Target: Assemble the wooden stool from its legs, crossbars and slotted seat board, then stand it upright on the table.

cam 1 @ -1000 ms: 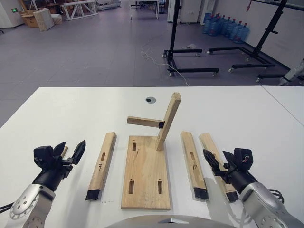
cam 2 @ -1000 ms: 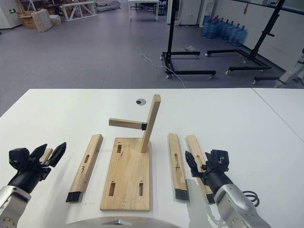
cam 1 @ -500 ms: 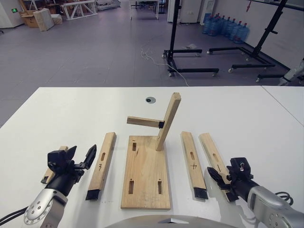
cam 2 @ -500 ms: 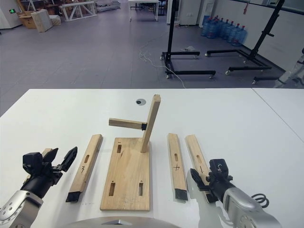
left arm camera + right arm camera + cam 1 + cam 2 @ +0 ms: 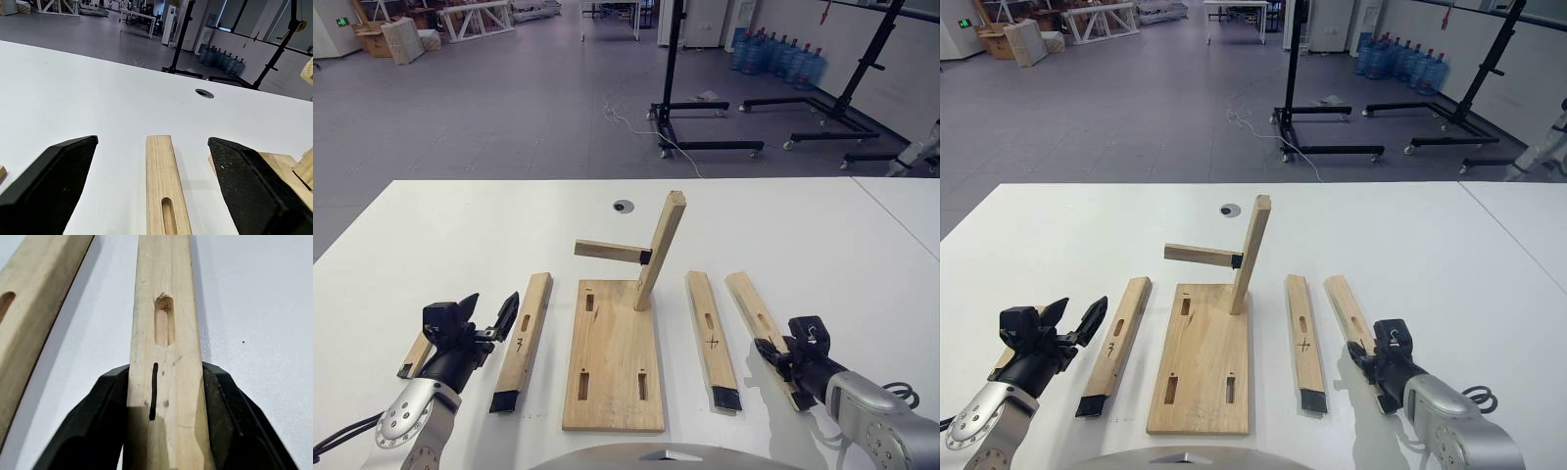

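The slotted seat board point(image 5: 612, 357) lies flat at mid-table. One leg point(image 5: 663, 245) stands tilted in its far right slot, and a crossbar point(image 5: 605, 251) sticks out of it to the left. A loose leg point(image 5: 525, 333) lies left of the board, two more to the right point(image 5: 709, 328). A short crossbar point(image 5: 415, 352) lies at the far left. My left gripper point(image 5: 490, 307) is open just left of the loose leg point(image 5: 164, 196), which lies beyond and below its fingers point(image 5: 54, 181). My right gripper point(image 5: 773, 354) is shut on the near part of the rightmost leg point(image 5: 166, 298).
A round cable hole point(image 5: 624, 206) sits in the white table point(image 5: 822, 235) behind the board. Black wheeled stands point(image 5: 705, 127) are on the floor beyond the far edge. A cable point(image 5: 896, 390) lies by my right arm.
My left gripper has moved right, up to the loose leg on the left. My right gripper has shifted onto the rightmost leg and shut on it.
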Robot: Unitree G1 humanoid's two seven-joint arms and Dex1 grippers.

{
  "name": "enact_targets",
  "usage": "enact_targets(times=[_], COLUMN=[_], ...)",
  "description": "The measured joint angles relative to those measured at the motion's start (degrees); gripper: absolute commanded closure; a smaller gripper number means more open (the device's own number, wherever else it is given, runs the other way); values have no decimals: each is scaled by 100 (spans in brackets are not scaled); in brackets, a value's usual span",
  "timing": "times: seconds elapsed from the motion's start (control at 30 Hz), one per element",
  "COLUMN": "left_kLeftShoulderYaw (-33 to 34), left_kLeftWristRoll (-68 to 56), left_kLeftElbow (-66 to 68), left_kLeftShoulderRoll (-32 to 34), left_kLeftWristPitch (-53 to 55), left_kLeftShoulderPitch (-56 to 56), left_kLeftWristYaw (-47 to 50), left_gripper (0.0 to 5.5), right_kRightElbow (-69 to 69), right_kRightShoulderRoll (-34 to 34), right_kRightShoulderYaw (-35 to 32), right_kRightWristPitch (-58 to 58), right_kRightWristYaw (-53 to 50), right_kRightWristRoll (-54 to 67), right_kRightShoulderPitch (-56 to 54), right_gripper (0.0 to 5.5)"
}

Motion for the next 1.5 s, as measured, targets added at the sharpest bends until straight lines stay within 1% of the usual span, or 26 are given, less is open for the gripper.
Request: enact_targets(times=[0.13,0.17,0.23,0.3,0.33,0.37,0.4,0.43,0.5,0.53,0.57,0.6,0.63,0.73,0.8,0.93,1.0,1.2,1.33,1.5], left_kLeftShoulderYaw=[0,10,95,155,174,232,292,353,363,362,348,337,321,247,205,-75,-220,-327,-463,-873], left_kLeftWristRoll=[92,153,98,-71,-310,-548,-782,-1085,-1394,-1570,-1704,-1816,-1939,-2321,-2674,-3359,-3555,-4315,-4481,-4319], left_kLeftElbow=[128,142,142,140,114,56,2,-122,-139,-147,-147,-148,-149,-160,-175,-327,-320,-210,-174,-379], left_kLeftShoulderRoll=[18,35,40,49,127,203,312,434,547,618,724,832,939,1214,1417,1664,1716,1615,1570,1508], left_kLeftWristPitch=[-139,-221,-289,-328,-386,-439,-449,-449,-419,-399,-345,-299,-221,-37,168,692,916,1175,1212,1218], left_kLeftShoulderPitch=[-136,-182,-185,-200,-226,-251,-262,-277,-271,-276,-282,-283,-293,-411,-577,-833,-1023,-1516,-1696,-1746], left_kLeftWristYaw=[-17,-17,-69,-207,-508,-770,-1022,-1307,-1568,-1749,-1931,-2052,-2218,-2619,-2807,-2891,-2826,-2330,-2197,-2218], left_gripper=[137,137,137,137,137,137,137,137,137,137,137,137,137,137,137,137,137,137,137,137], right_kRightElbow=[560,991,1603,1955,2347,2584,2662,2637,2504,2260,1893,1583,1301,885,819,1071,1259,1692,1901,1916], right_kRightShoulderRoll=[-135,-139,-199,-210,-206,-208,-188,-134,-100,-117,-200,-311,-420,-528,-501,-67,147,642,801,915], right_kRightShoulderYaw=[13,15,101,-37,-324,-595,-837,-1106,-1299,-1330,-1263,-1104,-870,-321,159,1014,1259,1889,2023,2160], right_kRightWristPitch=[-119,-407,-1146,-1630,-1987,-2217,-2277,-2156,-1696,-1292,-806,-488,-374,-352,-442,-884,-1018,-1389,-1438,-1481], right_kRightWristYaw=[242,362,978,1365,1590,1731,1911,2216,2609,2963,3426,3814,4116,4569,4773,4966,4991,5129,5176,5258], right_kRightWristRoll=[-36,-130,-209,35,279,498,869,1569,2508,3188,3850,4202,4260,4186,3913,3274,3128,2687,2631,2534], right_kRightShoulderPitch=[-536,-895,-1574,-2466,-3146,-3577,-3863,-4103,-4079,-3914,-3601,-3333,-3130,-2894,-2866,-2900,-3042,-3407,-3536,-3555], right_gripper=[348,348,348,348,348,348,348,348,348,348,348,348,348,348,348,348,348,348,348,348])
